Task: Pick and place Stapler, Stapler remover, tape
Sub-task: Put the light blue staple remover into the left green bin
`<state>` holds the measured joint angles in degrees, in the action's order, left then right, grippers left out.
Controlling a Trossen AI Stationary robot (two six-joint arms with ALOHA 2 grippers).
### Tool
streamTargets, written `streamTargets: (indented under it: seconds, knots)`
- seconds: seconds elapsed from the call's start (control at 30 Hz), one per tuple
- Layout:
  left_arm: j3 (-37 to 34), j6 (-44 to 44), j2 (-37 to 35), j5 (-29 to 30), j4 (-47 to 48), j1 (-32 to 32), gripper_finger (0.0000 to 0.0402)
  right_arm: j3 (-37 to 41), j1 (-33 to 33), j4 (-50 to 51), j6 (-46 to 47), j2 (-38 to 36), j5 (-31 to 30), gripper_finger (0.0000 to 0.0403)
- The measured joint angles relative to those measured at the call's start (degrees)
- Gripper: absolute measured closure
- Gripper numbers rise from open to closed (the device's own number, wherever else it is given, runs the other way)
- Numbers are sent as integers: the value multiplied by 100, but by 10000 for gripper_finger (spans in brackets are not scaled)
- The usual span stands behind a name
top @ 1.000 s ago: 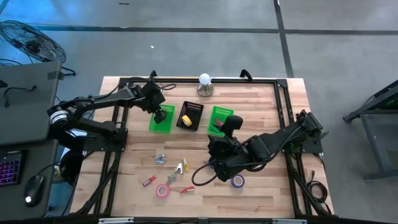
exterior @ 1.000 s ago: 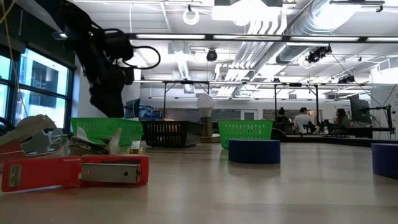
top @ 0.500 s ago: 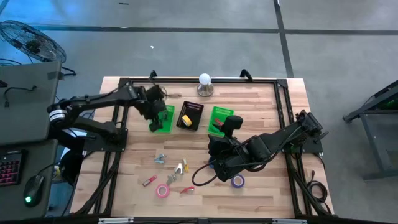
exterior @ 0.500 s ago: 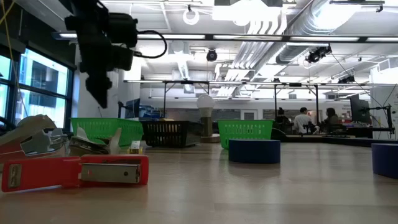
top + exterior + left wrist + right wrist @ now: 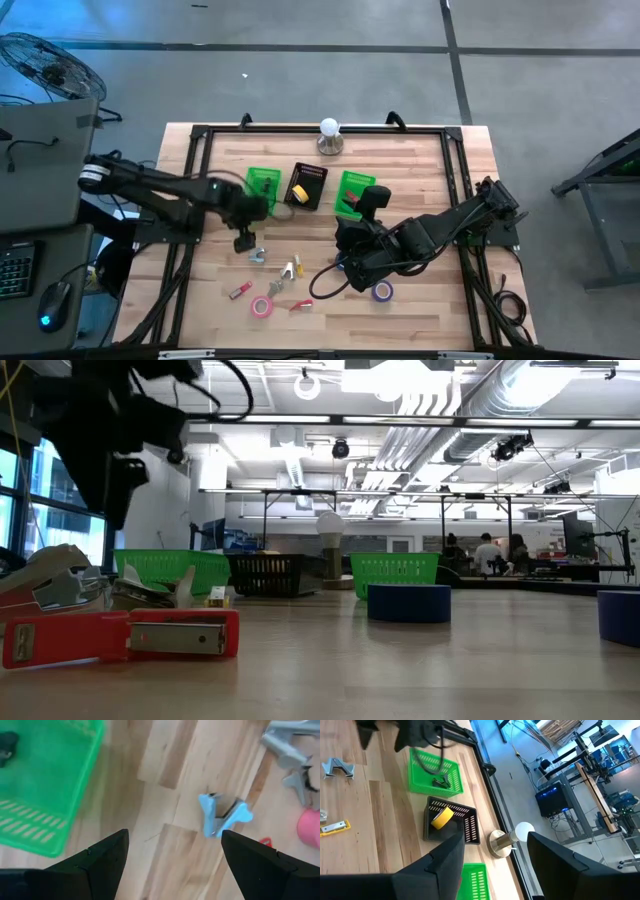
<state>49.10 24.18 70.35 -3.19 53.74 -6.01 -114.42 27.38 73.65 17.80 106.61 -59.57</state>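
Fingers (image 5: 95, 862) spread wide and empty, the left gripper (image 5: 243, 238) hangs over bare wood just beside the left green basket (image 5: 262, 188) — a pale blue staple remover (image 5: 223, 816) lies between its tips in the wrist view. A small dark item sits in that basket, too blurred to name. The right gripper (image 5: 347, 211) hangs high near the table's middle, its fingers parted with nothing between them; from overhead the arm's bulk hides the tips. A purple tape roll (image 5: 382, 291) lies below it, partly covered. A yellow tape roll (image 5: 299, 192) sits in the black basket (image 5: 306, 187); the right green basket (image 5: 353, 194) has a corner hidden behind the right arm. A pink tape roll (image 5: 261, 306), a red stapler (image 5: 240, 291) and a yellow stapler (image 5: 298, 266) lie scattered near the front edge. At table height a blue tape roll (image 5: 408, 603) stands alone, another cut off at the frame's edge.
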Motion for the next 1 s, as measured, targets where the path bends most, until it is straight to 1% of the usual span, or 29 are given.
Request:
streamTargets:
  seconds: [0.17,0.23,0.33,0.43,0.53,0.63,0.8,1.0]
  knots:
    - [-14,1071,0,621,44,-948,87,-1,0,0,8,0,56,195]
    - [-118,1431,0,879,-95,-1304,87,-1,0,0,14,0,132,195]
    - [-444,1855,0,1123,-312,-1743,87,-1,0,-3,15,0,194,195]
    - [-910,2089,2,1234,-908,-2012,87,-1,0,-23,16,0,195,195]
    - [-1309,2121,4,1277,-1555,-2153,87,-1,0,-63,17,0,219,195]
    - [-1534,2041,4,1280,-2019,-2184,87,-1,-2,-124,17,0,321,195]
    - [-1716,1848,4,1295,-2150,-2176,87,-1,-2,-201,17,0,468,195]
    - [-1903,1655,4,1288,-2537,-2176,87,-1,-2,-243,17,0,470,195]
